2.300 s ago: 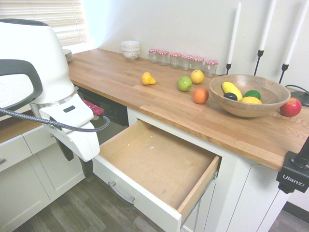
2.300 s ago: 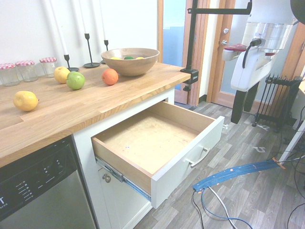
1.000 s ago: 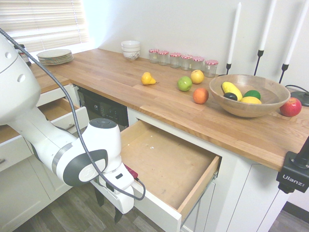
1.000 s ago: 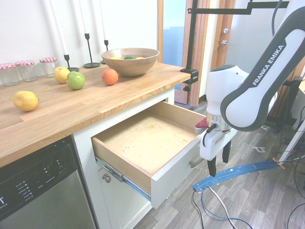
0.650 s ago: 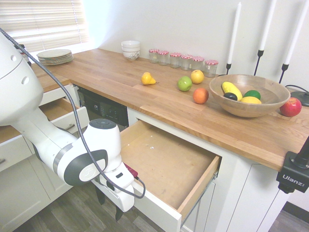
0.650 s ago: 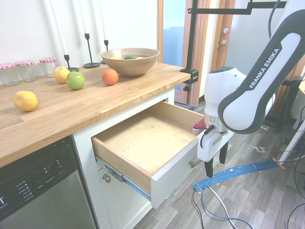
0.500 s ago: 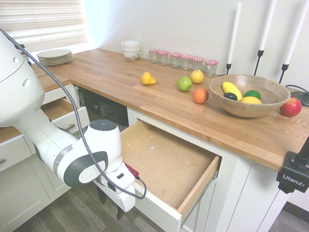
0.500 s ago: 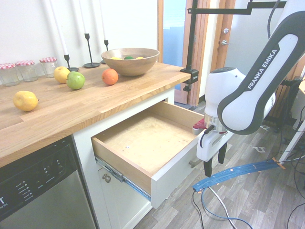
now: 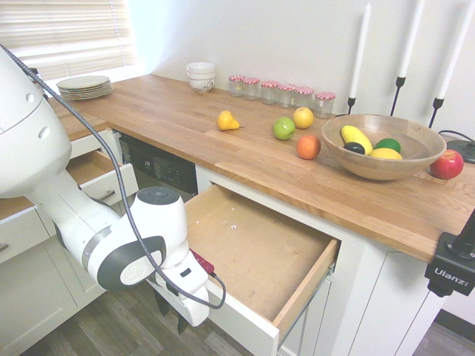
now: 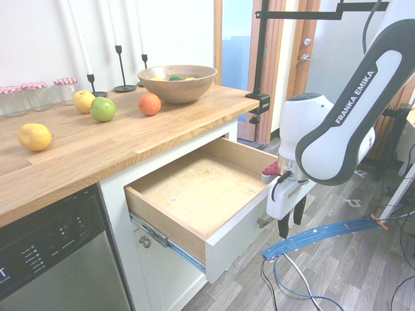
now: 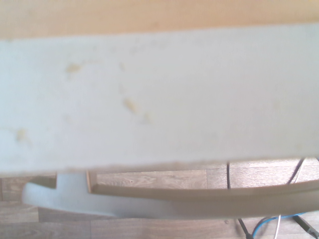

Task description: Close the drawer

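Hovering outside the open drawer's (image 10: 238, 237) front edge, 1 gripper (image 10: 291, 225) points down.

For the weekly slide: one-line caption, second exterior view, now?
Franka gripper, fingers apart, poised outside the open, empty white-fronted drawer beneath a butcher-block countertop.

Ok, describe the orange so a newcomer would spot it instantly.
On the butcher-block countertop, find the wooden fruit bowl. Just outside it, beside the green apple, sits the orange, the only orange-coloured fruit there.
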Controlling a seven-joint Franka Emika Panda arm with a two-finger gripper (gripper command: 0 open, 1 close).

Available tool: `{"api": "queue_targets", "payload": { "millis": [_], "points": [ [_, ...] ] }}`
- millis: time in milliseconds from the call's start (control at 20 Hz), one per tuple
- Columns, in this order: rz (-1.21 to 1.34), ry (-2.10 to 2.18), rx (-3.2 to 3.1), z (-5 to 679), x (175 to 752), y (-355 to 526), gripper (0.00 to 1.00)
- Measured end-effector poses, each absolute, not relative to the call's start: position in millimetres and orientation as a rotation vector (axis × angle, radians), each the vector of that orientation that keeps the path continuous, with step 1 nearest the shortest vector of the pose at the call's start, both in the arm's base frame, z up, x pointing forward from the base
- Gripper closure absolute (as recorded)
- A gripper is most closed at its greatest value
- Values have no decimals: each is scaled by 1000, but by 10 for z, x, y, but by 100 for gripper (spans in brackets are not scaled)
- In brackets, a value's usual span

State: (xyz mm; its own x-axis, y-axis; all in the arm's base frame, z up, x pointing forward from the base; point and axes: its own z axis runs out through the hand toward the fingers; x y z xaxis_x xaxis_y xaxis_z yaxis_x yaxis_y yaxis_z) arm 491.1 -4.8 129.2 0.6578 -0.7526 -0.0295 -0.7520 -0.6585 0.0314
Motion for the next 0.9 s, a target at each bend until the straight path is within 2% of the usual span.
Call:
{"api": "queue_targets", "payload": {
  "millis": [500,900],
  "points": [
    [-49,-1290,2855,1226,4904,-68,100],
    [71,-1296,2919,1282,4991,-78,100]
  ]
}}
